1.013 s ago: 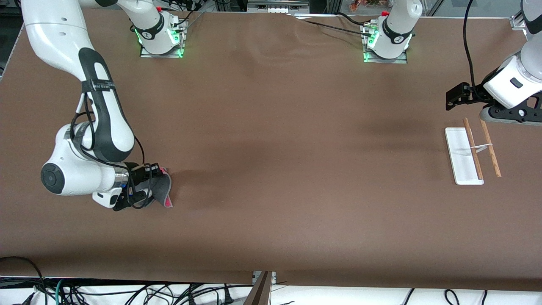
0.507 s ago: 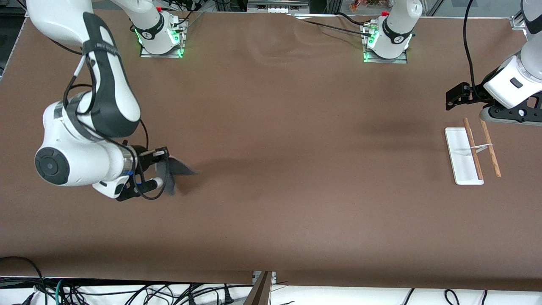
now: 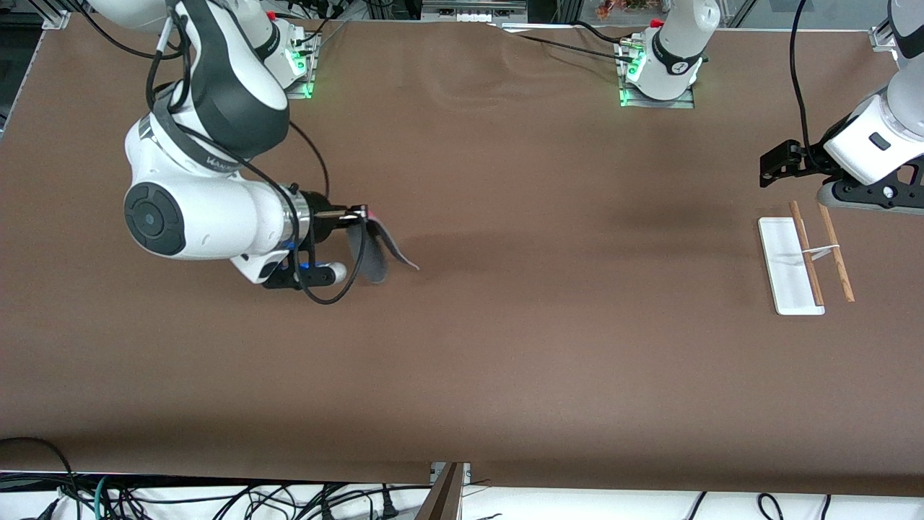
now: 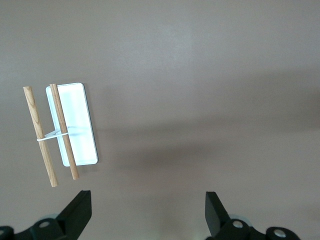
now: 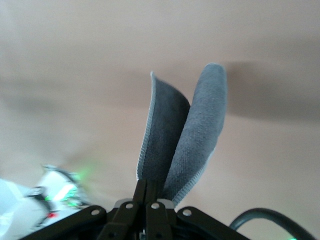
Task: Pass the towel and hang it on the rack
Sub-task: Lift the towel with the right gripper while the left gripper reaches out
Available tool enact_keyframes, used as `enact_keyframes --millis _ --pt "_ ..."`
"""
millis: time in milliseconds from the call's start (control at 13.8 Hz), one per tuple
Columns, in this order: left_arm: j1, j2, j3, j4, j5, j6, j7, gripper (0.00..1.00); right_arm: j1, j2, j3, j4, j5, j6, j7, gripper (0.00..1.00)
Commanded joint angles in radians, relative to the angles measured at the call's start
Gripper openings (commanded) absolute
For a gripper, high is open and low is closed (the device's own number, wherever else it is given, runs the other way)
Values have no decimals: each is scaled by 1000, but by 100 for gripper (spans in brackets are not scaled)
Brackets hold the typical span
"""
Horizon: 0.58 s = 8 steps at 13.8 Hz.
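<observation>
Right gripper [image 3: 359, 214], raised over the brown table [image 3: 505, 347] toward the right arm's end, has its fingers clamped together on one edge of the towel [image 3: 375, 249]. The towel hangs folded from the fingers, clear of the table, grey side outward in two flaps [image 5: 185, 135]. Left gripper [image 4: 147, 212] waits above the table near the rack [image 3: 801, 260], fingers spread wide and holding nothing. The rack [image 4: 62, 130] stands at the left arm's end, its two wooden rods bare.

No legible text, labels, brands or numbers on anything, except partly legible brand lettering on the right arm's dark band
</observation>
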Motion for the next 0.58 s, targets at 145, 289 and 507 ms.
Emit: enact_keyframes --millis 145,289,507 --pt "-4 18 4 37 -40 -26 5 100 -12 -6 87 38 235 126 322 0" --pt "-7 40 4 38 -129 -21 5 100 -13 -8 153 40 256 209 417 0" --pt "-15 50 3 38 -252 -16 9 100 -13 -8 237 46 259 330 552 0"
